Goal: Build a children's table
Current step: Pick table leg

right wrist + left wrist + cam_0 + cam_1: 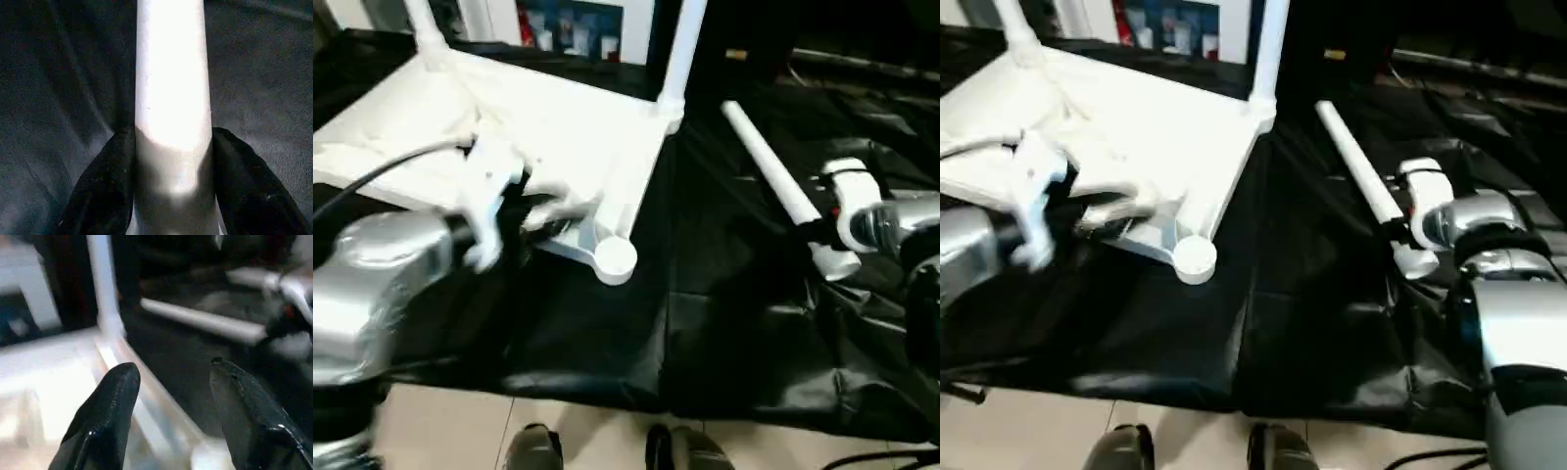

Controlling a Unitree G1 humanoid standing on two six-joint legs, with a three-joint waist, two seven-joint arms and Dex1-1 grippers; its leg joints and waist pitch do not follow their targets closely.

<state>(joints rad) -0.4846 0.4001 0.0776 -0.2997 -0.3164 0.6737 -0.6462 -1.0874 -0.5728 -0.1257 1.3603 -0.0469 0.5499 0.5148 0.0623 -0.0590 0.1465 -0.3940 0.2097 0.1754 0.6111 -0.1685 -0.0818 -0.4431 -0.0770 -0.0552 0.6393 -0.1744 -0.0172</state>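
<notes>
The white tabletop (pixel 538 127) lies upside down on the black-draped surface (pixel 705 294), far left, with two legs (pixel 683 49) standing in its far sockets and a near socket (pixel 615 257) bare. The left hand (pixel 171 416) hangs open over the tabletop's near right edge, holding nothing. At the right, the right hand (pixel 171 161) grips a loose leg (pixel 1361 181) lying on the surface.

The rectangular plastic tabletop (pixel 558 127) and its long tube legs (pixel 773 176) are plain white. The draped cloth surface (pixel 724 294) is glossy black. The robot's forearms (pixel 372 284) are silver; the floor tiles (pixel 440 431) are pale beige.
</notes>
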